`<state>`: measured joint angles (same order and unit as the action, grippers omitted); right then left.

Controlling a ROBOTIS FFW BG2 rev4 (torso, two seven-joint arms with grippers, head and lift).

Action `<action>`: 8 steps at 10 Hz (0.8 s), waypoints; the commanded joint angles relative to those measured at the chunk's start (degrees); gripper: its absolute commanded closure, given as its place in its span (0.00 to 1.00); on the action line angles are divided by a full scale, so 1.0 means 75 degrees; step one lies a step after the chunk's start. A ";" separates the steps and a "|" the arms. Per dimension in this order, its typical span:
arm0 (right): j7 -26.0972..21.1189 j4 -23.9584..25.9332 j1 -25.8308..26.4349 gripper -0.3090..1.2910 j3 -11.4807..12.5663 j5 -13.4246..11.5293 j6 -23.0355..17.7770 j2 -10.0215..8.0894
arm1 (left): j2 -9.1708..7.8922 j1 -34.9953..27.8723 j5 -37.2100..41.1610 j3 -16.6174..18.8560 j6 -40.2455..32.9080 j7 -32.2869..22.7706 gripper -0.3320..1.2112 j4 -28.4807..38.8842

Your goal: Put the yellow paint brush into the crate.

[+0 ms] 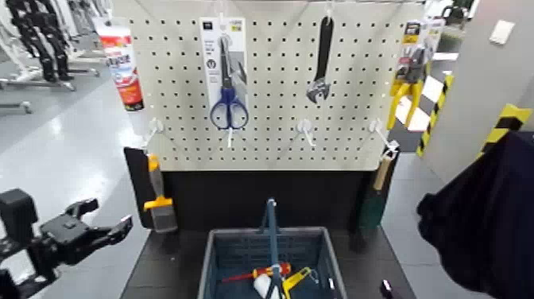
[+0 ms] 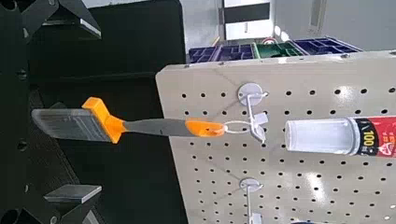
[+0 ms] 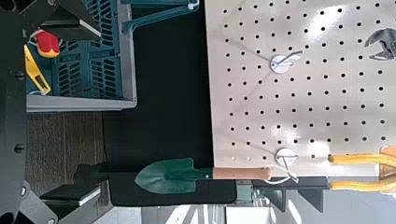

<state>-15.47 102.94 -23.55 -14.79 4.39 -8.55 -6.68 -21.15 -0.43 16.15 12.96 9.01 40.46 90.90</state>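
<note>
The yellow paint brush (image 1: 159, 203) hangs bristles down from a hook at the pegboard's lower left. In the left wrist view, the brush (image 2: 140, 126) shows a grey handle, orange tip and orange-yellow ferrule. My left gripper (image 1: 111, 215) is open, to the left of the brush and slightly lower, apart from it. In its own view the left gripper (image 2: 93, 107) frames the brush from a distance. The blue-grey crate (image 1: 214, 262) with a blue arched handle sits on the dark table below the board. My right gripper (image 3: 93, 103) is open, with nothing in it, near the crate (image 3: 93, 89).
The pegboard (image 1: 270, 135) carries a red-white tube (image 1: 123, 60), blue-handled scissors (image 1: 228, 79), a black wrench (image 1: 320, 64) and a yellow-handled tool pack (image 1: 412, 71). A wooden-handled green trowel (image 3: 177, 175) hangs at its lower right. A dark bulky shape (image 1: 477, 223) fills the right side.
</note>
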 commanded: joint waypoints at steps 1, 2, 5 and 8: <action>0.0011 -0.0014 0.0011 0.28 0.0003 0.0001 -0.0044 0.0000 | -0.0262 0.0596 0.0050 -0.0310 0.0006 0.0266 0.31 -0.0542; 0.0011 -0.0038 0.0023 0.28 0.0003 0.0001 -0.0055 0.0012 | -0.0356 0.0831 0.0061 -0.0416 0.0029 0.0406 0.31 -0.0729; 0.0011 -0.0061 0.0047 0.28 -0.0008 0.0001 -0.0079 0.0000 | -0.0508 0.1393 0.0237 -0.0873 -0.0076 0.0687 0.31 -0.1397; 0.0011 -0.0073 0.0058 0.28 -0.0020 0.0013 -0.0067 0.0000 | -0.0649 0.2038 0.0331 -0.1377 -0.0240 0.0934 0.31 -0.2089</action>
<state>-15.38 102.39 -23.11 -14.94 4.48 -9.12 -6.68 -25.82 13.79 18.39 3.47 7.55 47.41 76.34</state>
